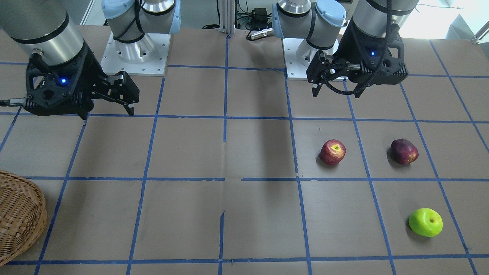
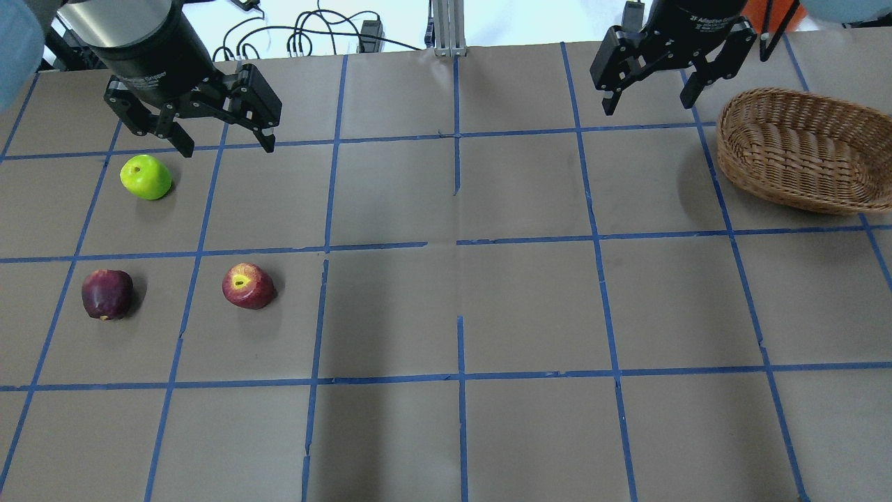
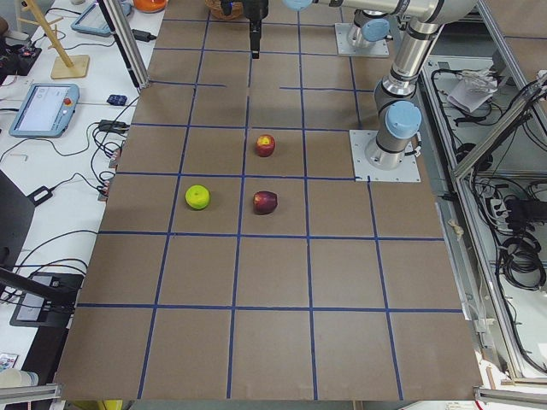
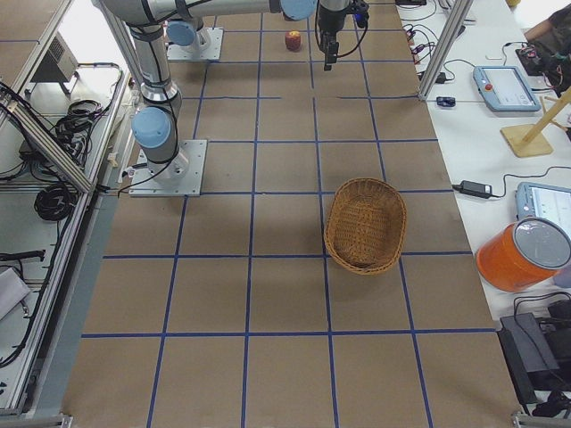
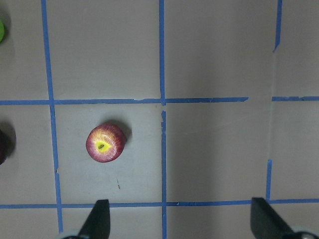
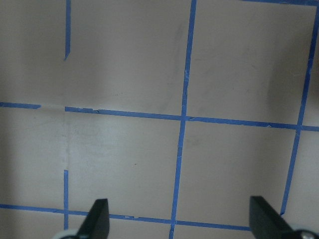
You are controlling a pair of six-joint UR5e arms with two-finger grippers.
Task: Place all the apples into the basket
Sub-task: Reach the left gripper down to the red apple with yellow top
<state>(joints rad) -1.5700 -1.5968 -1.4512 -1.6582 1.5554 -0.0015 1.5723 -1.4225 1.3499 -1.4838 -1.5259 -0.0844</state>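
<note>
Three apples lie on the table on my left side: a red apple (image 2: 247, 286) (image 1: 332, 152) (image 5: 105, 143), a dark maroon apple (image 2: 106, 294) (image 1: 404, 151) and a lime green apple (image 2: 145, 177) (image 1: 425, 222). The wicker basket (image 2: 766, 171) (image 1: 23, 225) (image 4: 366, 182) stands empty on my right side. My left gripper (image 2: 226, 145) (image 5: 182, 221) is open and empty. It hangs above the table, just right of the green apple and beyond the red one. My right gripper (image 2: 648, 106) (image 6: 180, 219) is open and empty, in the air just left of the basket.
The table (image 2: 460, 307) is covered in brown paper with a blue tape grid. The two arm bases (image 1: 133, 49) (image 1: 305, 53) are bolted at the robot's edge. An aluminium post (image 2: 446, 28) and cables lie past the far edge.
</note>
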